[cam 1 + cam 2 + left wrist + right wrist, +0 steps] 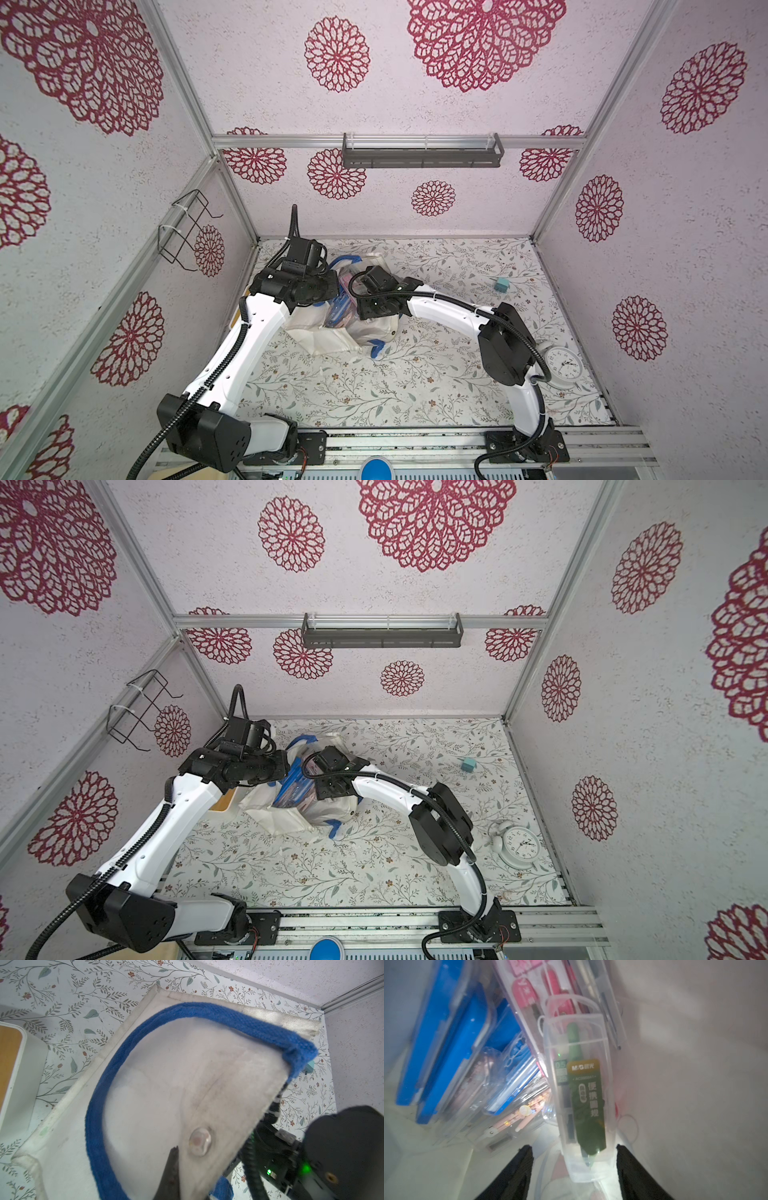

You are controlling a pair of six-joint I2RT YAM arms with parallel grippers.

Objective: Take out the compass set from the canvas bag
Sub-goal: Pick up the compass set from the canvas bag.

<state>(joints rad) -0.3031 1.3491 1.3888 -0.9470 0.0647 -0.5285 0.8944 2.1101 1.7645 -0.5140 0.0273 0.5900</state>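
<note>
Floral-print tabletop (pixel 374 386), walled by medallion-patterned panels.

Both top views:
- Canvas bag (pixel 332 338): off-white, slumped on its side toward ten o'clock of the tabletop's middle. Its mouth gapes and slim cases show inside. Both arms converge on it.
- White alarm clock (pixel 562 366) at four o'clock and small teal block (pixel 502 286) at two o'clock, each well apart from the bag.

Left wrist view:
- Left fingers (pixel 172 1167): closed on the bag's upper wall, beside a snap button (pixel 200 1142).
- Blue strap handle (pixel 187 1012): arcs over the cloth.
- Purpose, as judged: the cloth is lifted to hold the mouth open for the other arm.

Right wrist view, inside the bag:
- Compass set (pixel 583 1095): clear slim case with a green label, leaning against a pink-fitted case (pixel 529 995), with blue cases (pixel 452 1043) stacked beside.
- Right fingers (pixel 517 1167): open, straddling the compass case's near end without clamping it.
- Step, as judged: the grasp is pending and the set is not yet out of the bag.
</note>
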